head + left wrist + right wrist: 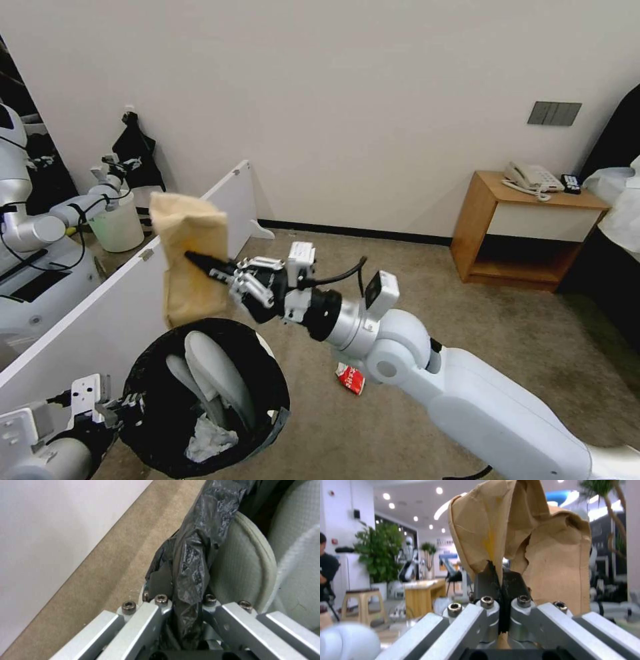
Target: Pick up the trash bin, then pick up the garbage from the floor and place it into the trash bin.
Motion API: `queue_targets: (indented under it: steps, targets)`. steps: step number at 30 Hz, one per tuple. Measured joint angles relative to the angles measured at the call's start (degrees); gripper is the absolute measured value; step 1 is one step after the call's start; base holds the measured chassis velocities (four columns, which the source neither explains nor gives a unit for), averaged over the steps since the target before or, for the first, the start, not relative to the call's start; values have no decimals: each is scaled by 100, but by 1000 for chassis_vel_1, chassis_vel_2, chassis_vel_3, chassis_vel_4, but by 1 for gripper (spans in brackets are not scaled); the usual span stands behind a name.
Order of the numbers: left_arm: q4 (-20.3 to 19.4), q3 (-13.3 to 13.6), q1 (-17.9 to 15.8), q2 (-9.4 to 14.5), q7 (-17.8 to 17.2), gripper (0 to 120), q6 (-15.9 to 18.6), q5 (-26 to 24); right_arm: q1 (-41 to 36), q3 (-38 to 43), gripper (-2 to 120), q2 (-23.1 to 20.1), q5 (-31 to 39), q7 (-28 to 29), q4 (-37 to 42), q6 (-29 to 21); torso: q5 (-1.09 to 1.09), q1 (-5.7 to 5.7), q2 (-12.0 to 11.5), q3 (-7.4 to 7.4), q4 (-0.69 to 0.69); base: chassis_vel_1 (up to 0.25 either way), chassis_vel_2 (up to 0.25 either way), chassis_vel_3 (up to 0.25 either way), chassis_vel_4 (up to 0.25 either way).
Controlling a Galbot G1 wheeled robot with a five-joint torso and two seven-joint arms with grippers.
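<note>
So you're on beige carpet (pixel 533 347) in a plain-walled room, white partition board (pixel 100 313) running down the left of the head frame and a wooden side table (pixel 520 227) at the right. Biggest thing that matters: the trash bin (pixel 143 413), black bag over the rim, sitting lower left of that frame with two white slippers (pixel 217 380) and a white tissue (pixel 210 437) already in it. Your left gripper (pixel 123 405) is at the bottom-left corner, clamped on the bin's rim. Then the brown paper bag (pixel 190 267), hanging left of center with its long axis roughly vertical, its lower end just above the bin's far rim. The right gripper (pixel 200 261) reaches in from the right and is clenched on the bag about mid-height. So the drop point is below and a bit toward you, I'd say. The left wrist view gives you the liner (pixel 193 562) pinched between the jaws, with a slipper right beside it; the right wrist view shows the fingers (pixel 486 580) shut on a fold of paper. Smallest bit: a red snack packet (pixel 351 378) on the floor, bottom center.
</note>
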Motion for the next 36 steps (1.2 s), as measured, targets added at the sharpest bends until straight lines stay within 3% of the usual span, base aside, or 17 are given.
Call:
queue_targets:
  steps: [19, 36]
  targets:
    - [-69, -5, 43, -27, -35, 3, 1, 22, -89, -922, 0, -14, -645, 40, -537, 19, 1, 0, 0, 0, 1, 0, 0, 0, 0]
    - [-112, -15, 41, 10, -71, 3, 1, -58, -202, -1390, 0, 95, -735, 646, -768, -534, 0, 0, 0, 0, 1, 0, 0, 0, 0]
